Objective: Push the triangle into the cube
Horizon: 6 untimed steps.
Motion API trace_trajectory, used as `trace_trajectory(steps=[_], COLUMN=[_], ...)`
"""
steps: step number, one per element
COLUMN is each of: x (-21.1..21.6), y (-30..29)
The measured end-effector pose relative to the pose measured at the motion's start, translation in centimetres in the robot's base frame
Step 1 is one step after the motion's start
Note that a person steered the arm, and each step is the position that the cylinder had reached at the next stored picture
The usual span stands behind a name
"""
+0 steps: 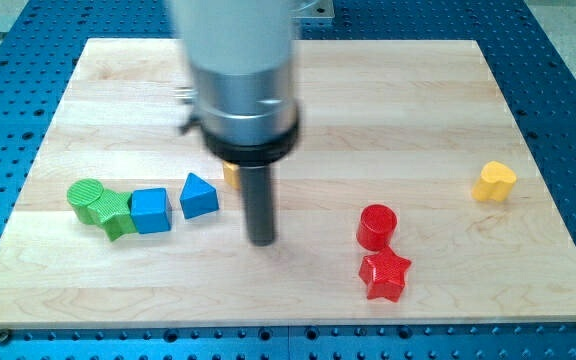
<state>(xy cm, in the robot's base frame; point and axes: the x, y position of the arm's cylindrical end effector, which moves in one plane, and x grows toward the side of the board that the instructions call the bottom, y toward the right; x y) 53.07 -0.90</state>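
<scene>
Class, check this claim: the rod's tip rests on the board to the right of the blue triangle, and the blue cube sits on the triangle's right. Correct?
Not quite. In the camera view, my tip is right of the blue triangle, but the blue cube sits on the triangle's left, not its right.

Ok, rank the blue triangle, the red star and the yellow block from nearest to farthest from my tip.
From my tip:
1. Blue triangle, just to the view's left of the tip.
2. Red star, toward the view's right and lower.
3. Yellow block, far out at the view's right edge of the board.
</scene>
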Motion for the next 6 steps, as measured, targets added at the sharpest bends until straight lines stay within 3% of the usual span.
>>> trace_trajectory(steps=[1,3,6], x=[-3.4,-4.0,-5.0], y=[-0.2,-8.0,-13.3])
